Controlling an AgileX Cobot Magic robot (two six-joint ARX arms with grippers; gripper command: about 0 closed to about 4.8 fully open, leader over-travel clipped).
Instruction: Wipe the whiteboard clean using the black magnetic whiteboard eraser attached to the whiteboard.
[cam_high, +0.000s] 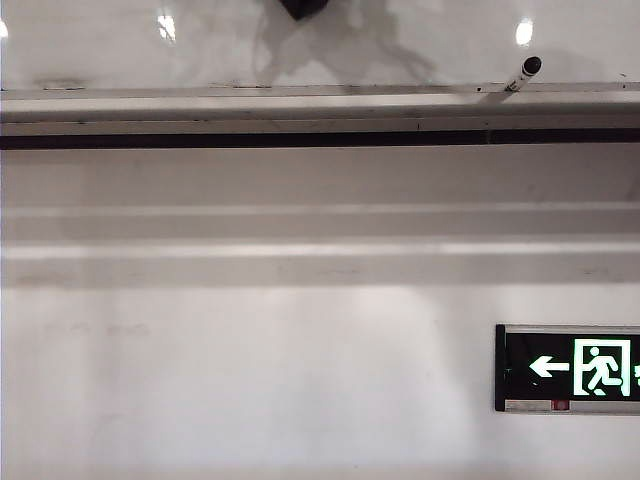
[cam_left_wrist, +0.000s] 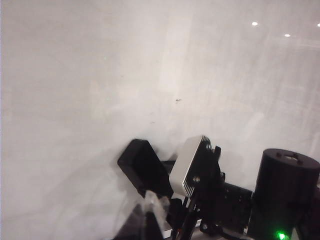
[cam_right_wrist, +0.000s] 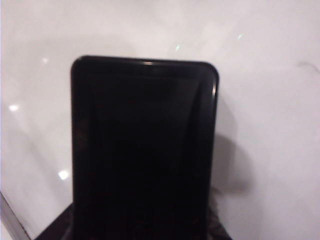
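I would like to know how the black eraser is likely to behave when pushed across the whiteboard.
The black eraser looks like a rigid moulded block, so probably stiff. The whiteboard is glossy, so it should slide easily. Its broad flat shape suggests little tendency to tip.

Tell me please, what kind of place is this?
Probably a classroom or meeting room. A wide glossy whiteboard hangs on the wall with a silver tray rail under it and a marker on the rail. Below, on the wall, a lit green exit sign shows.
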